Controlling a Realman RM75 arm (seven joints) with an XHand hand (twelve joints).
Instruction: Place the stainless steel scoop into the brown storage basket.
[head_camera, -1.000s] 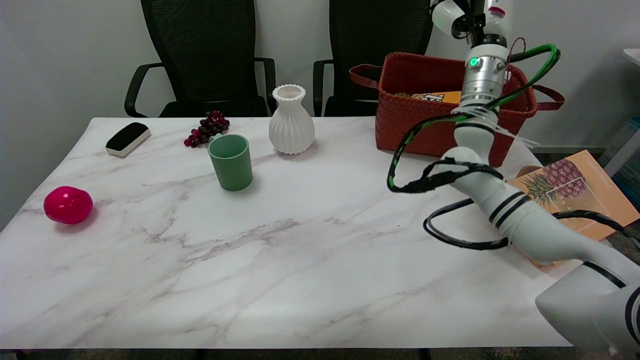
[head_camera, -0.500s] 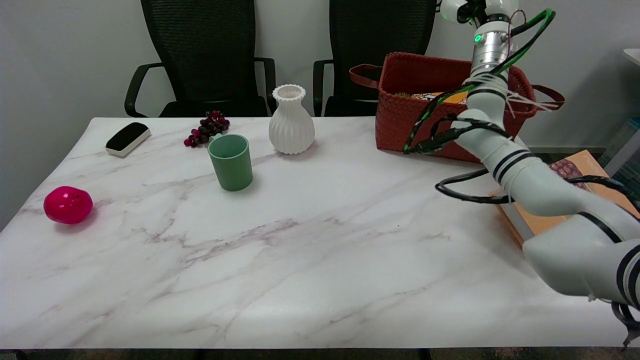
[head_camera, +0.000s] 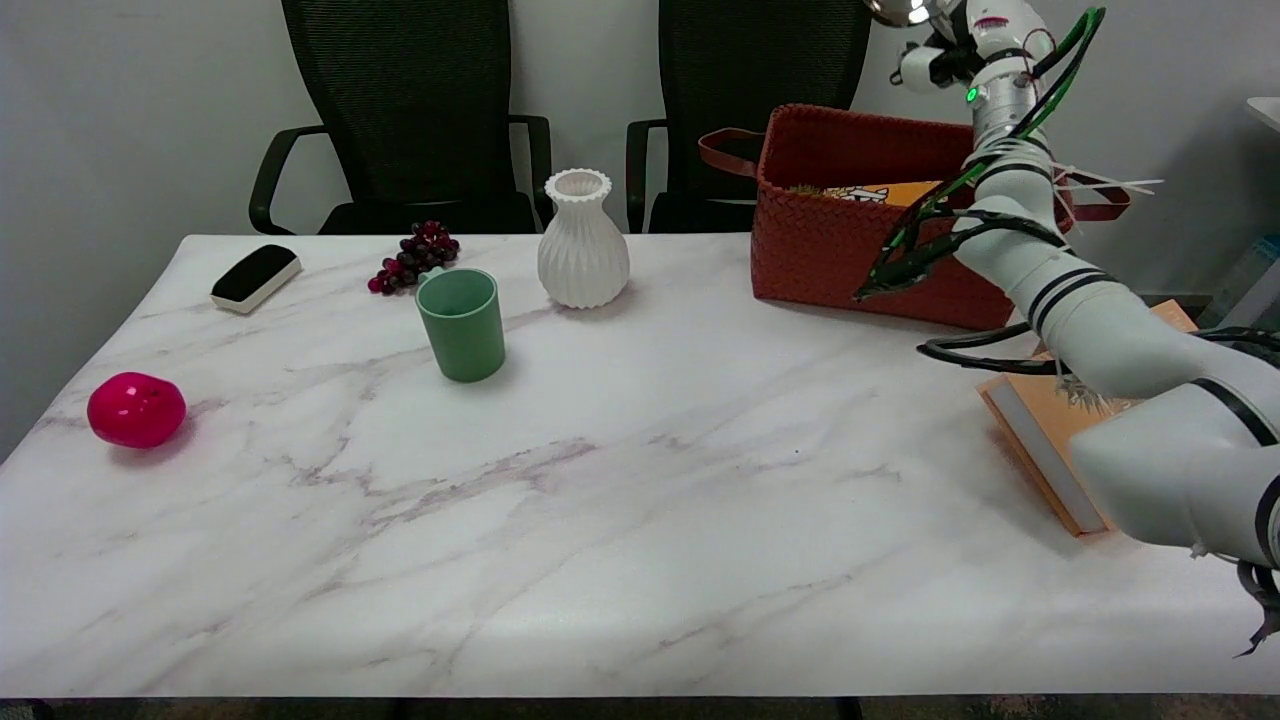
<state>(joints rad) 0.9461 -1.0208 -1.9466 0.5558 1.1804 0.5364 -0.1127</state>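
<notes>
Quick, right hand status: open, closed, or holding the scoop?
Right hand: mostly cut off at the top edge of the head view, above the brown basket; a shiny metal piece shows there, probably the scoop. Grip is closed, probably on it.

On the white marble-patterned table (head_camera: 620, 520), a shiny magenta ball (head_camera: 136, 409) is placed at the left edge. A black-and-white eraser block (head_camera: 255, 277) is set at the far left, with a bunch of dark red grapes (head_camera: 413, 256) to its right. A green plastic cup (head_camera: 461, 323) is stood just in front of the grapes, and a white ribbed ceramic vase (head_camera: 583, 239) behind and to the right of it. The brown woven storage basket (head_camera: 850, 230) is positioned at the far right, with an orange book (head_camera: 1040, 430) in front of it at the right edge.
</notes>
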